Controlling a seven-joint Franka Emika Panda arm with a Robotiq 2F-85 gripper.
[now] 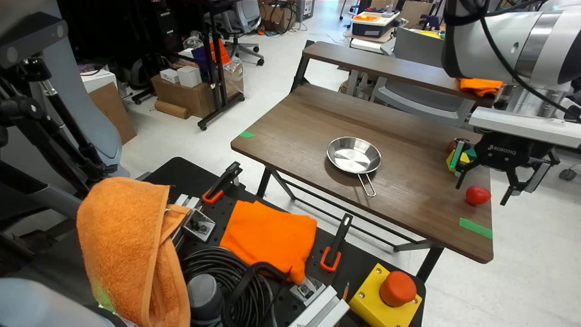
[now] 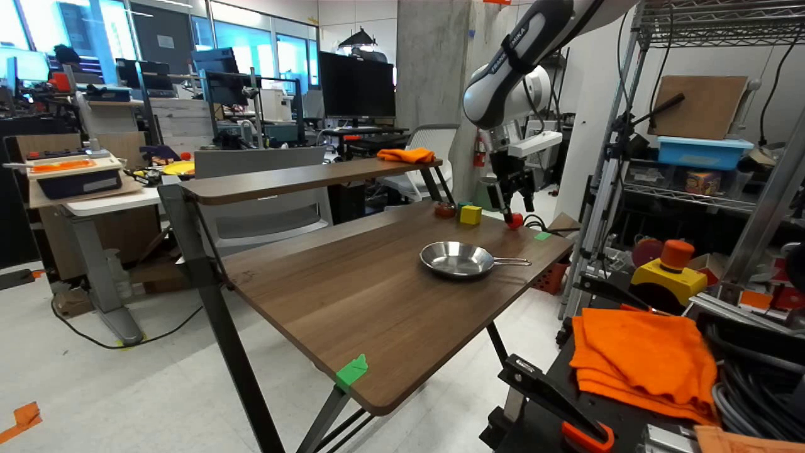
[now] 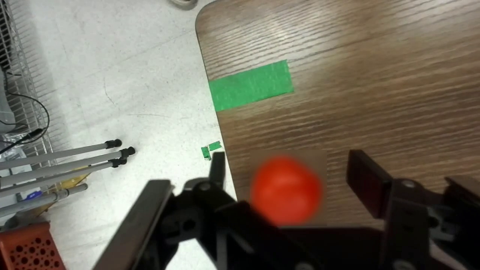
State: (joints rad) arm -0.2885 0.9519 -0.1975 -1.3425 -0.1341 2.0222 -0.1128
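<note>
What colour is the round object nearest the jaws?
The round object is red, best seen in the wrist view.

- Red rounded object [image 1: 478,195], plastic-looking: smooth, with a soft gloss.
- Shallow round silver metal pan [image 1: 354,156]: bare, polished and bright, reflecting light in streaks.
- Brown wood-grained tabletop [image 2: 352,277]: smooth, with a low satin sheen.
- Black angular gripper [image 3: 288,170]: hard-looking, mostly matt.
- White rounded arm [image 1: 476,59]: smooth, lightly glossy casing with a silver metal band [image 1: 535,43].
- Flat green tape strip [image 3: 251,85]: matt and paper-like, finely textured.
- Draped orange towel [image 1: 122,245]: thick, fuzzy terry cloth, dull.
- Folded bright-orange cloth [image 1: 270,236]: soft-looking matt fabric.
- Yellow box [image 1: 374,304] with a domed orange-red button [image 1: 398,288]: smooth plastic look, faintly shiny.
- Tall grey pillar [image 2: 434,94]: matt, mottled concrete.
</note>
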